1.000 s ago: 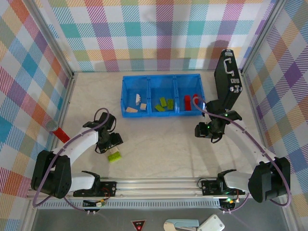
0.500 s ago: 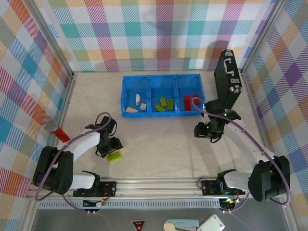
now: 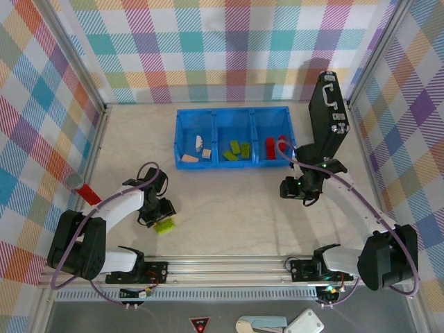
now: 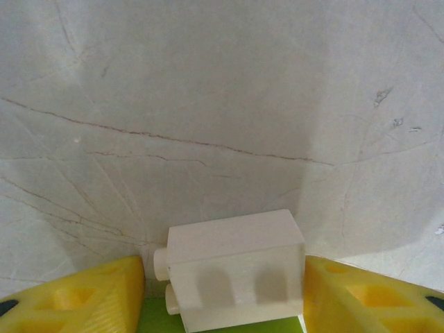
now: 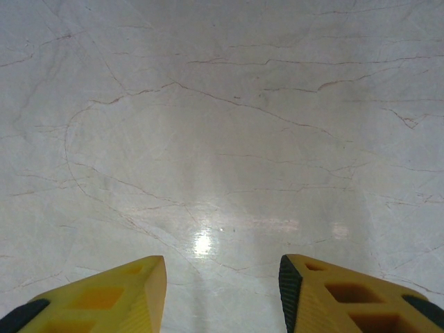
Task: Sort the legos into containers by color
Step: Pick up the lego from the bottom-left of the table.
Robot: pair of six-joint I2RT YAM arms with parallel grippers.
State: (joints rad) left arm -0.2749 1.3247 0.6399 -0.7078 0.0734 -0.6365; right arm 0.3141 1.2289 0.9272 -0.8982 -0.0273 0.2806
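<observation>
Left tool jaws apart, straddling cream-white brick lying on lime green brick; light, rigid, slick plastic; judged best pinched across stud face and opposite base

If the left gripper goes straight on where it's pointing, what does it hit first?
Likely the white lego brick between the fingers of the left gripper; a lime green brick lies beyond. Depth is unclear.

No legible text anywhere; the red triangular sticker is too small to read.
</observation>
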